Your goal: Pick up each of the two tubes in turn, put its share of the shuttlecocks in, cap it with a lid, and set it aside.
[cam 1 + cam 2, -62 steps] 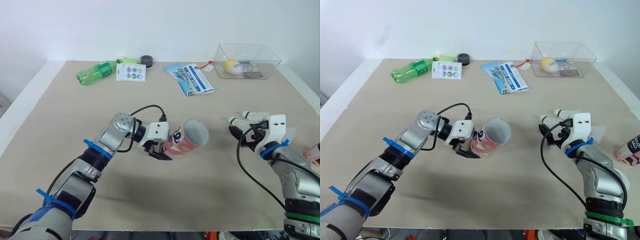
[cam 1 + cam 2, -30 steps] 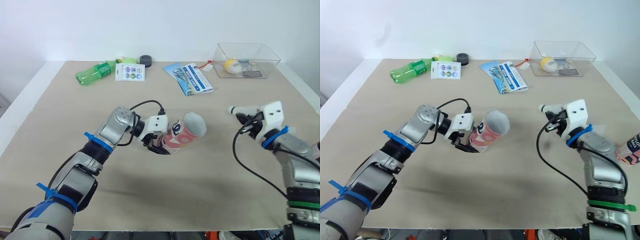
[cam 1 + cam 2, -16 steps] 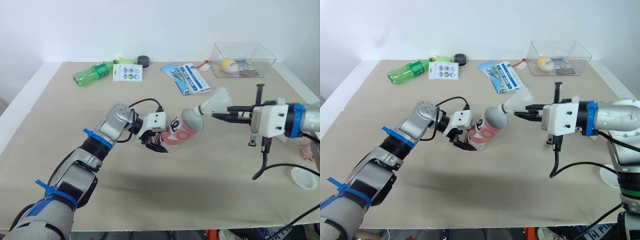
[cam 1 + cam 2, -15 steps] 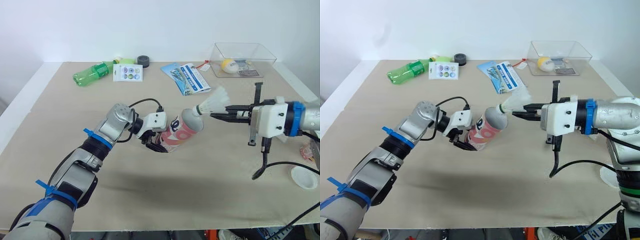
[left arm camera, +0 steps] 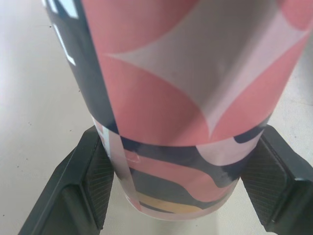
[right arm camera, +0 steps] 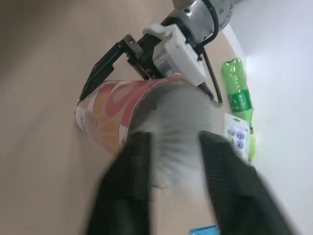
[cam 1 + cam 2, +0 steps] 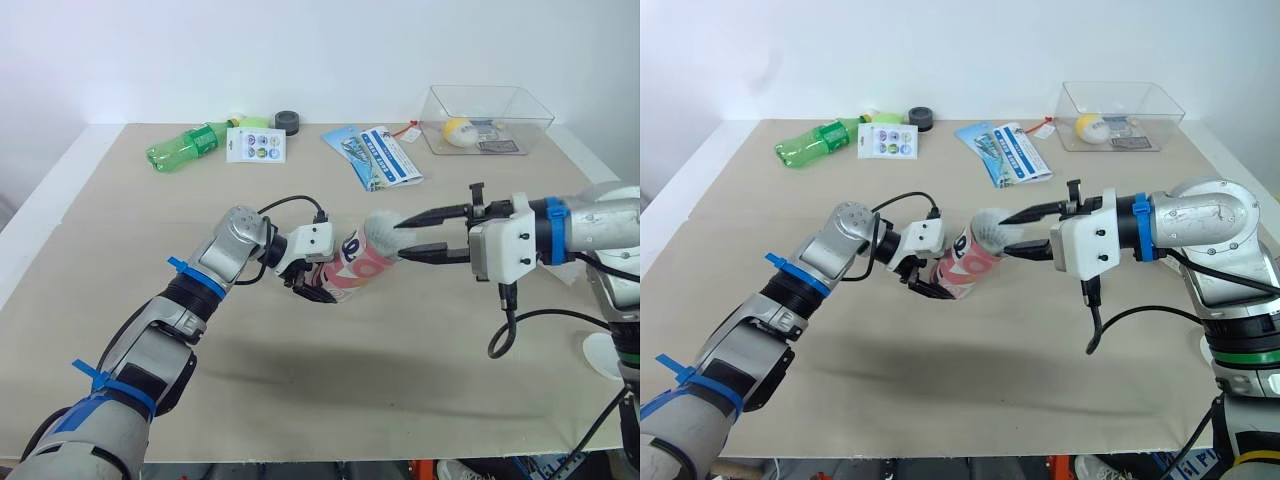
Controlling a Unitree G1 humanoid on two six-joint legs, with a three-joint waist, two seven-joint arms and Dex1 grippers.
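At frame centre, the left end effector (image 7: 318, 292) clamps the base of the pink tube (image 7: 355, 268), whose long axis tilts up toward the right. The right end effector (image 7: 400, 241), fingers spread open, flanks the shuttlecock (image 7: 382, 224) lodged in the tube's mouth.

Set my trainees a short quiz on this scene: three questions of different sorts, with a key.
1. True or false: the left tool is shut on the tube.
2. Fill the gap: the fingers of the right tool stand ____ (open or shut).
3. Where is the shuttlecock? A: at the tube's mouth; B: pinched in the left tool; C: lying far from both tools.
Key: 1 true; 2 open; 3 A.
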